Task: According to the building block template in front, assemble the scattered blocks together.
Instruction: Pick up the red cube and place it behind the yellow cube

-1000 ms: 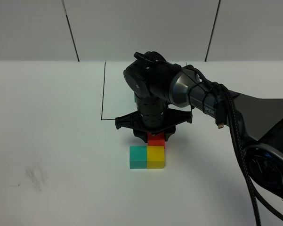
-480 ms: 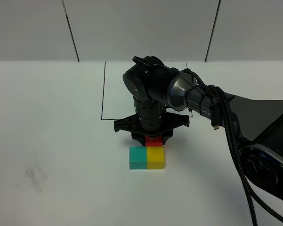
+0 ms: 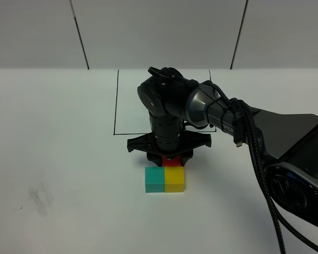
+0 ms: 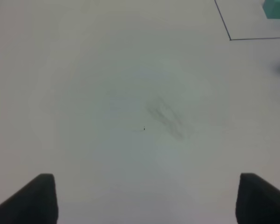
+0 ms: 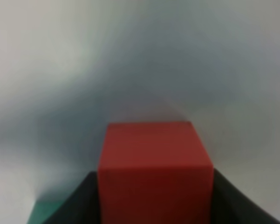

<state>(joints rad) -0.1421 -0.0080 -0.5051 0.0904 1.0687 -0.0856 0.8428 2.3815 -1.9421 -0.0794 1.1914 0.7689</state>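
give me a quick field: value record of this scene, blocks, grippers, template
red block: between the right gripper's fingers, just behind the yellow block
teal block: on the table, touching the yellow block's left side
yellow block: on the table, front row
right gripper: pointing down, shut on the red block
left gripper: open, over bare table, holding nothing
template: mostly hidden behind the right arm; black outline visible, one teal cube seen from the left wrist
table: white, faint smudge at front left
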